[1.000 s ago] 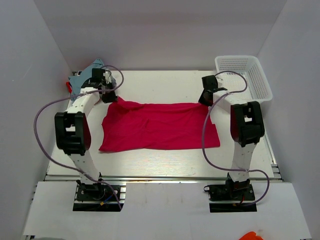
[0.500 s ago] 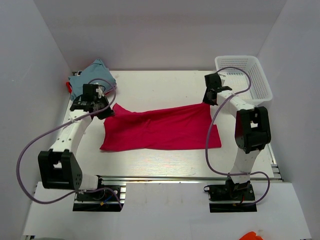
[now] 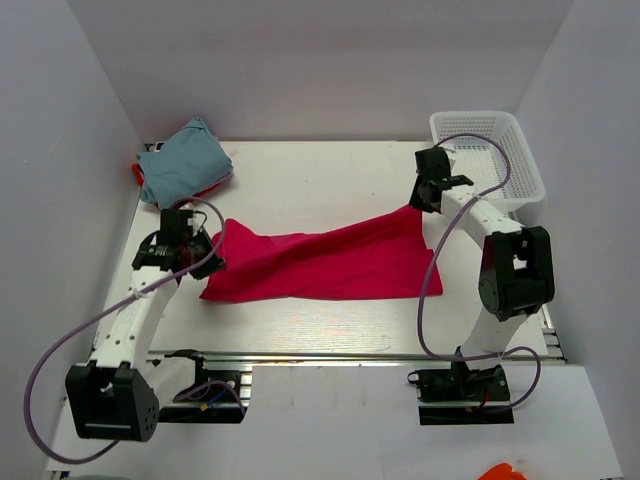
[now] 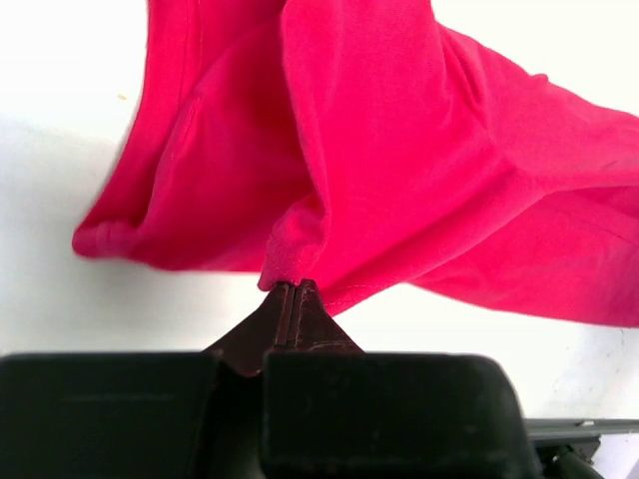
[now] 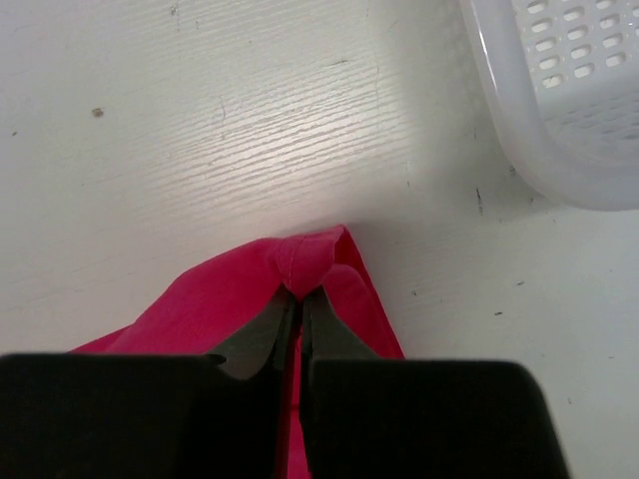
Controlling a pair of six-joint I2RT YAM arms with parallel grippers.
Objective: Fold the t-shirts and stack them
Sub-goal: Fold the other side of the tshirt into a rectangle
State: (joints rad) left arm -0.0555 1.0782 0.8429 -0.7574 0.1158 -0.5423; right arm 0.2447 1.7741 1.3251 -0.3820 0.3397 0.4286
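Two ends of pink tee [image 3: 330,262] pinched — L jaws at left, R jaws at right.

The left arm [image 3: 135,312] stretches low along the left edge of the tabletop [image 3: 320,180]. The left gripper [image 4: 290,287] is clamped tight on a fold of the magenta-pink t-shirt [image 3: 330,262], fingers pressed together. The right arm [image 3: 470,210] reaches toward the far right corner, and the right gripper [image 5: 298,291] is likewise pinched closed on the shirt's corner.
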